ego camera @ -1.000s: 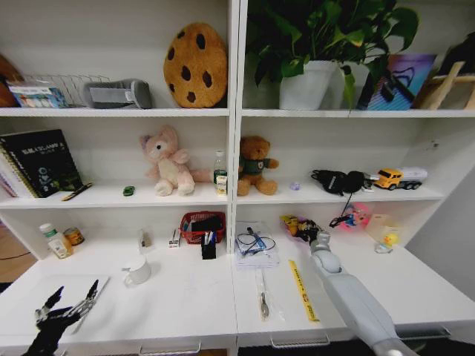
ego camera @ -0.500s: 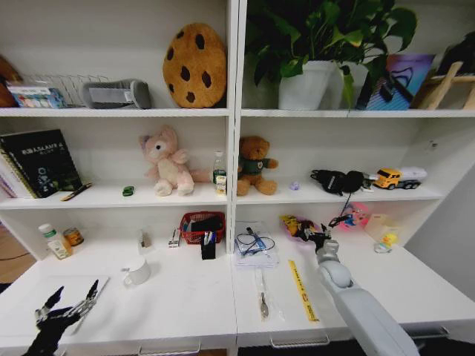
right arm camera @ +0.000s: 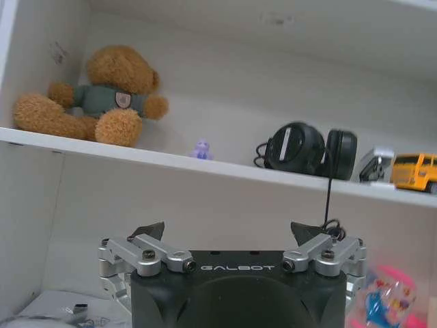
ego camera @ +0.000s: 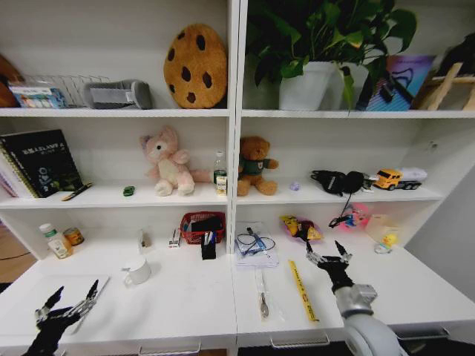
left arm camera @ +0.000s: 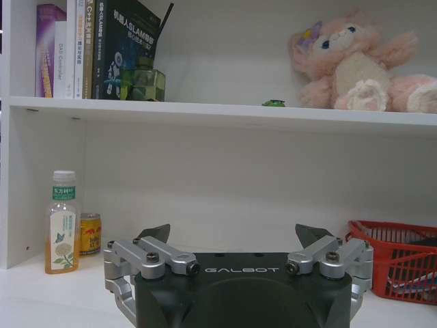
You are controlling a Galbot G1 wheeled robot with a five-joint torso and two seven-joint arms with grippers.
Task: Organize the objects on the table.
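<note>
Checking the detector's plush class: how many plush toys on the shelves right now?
2, both on the middle shelf: pink plush left of the divider, brown teddy bear right of it. The cookie-shaped cushion above isn't counted; none seem hidden.

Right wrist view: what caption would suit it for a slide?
Open right tool faces a shelf with teddy bear and headphones.

White wall shelving (ego camera: pixel 234 111), wooden floor (ego camera: pixel 9 256)

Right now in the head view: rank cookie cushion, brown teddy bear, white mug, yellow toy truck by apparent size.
1. Cookie cushion
2. Brown teddy bear
3. White mug and yellow toy truck look alike; the mug sits nearer the camera, so no ranking.
</note>
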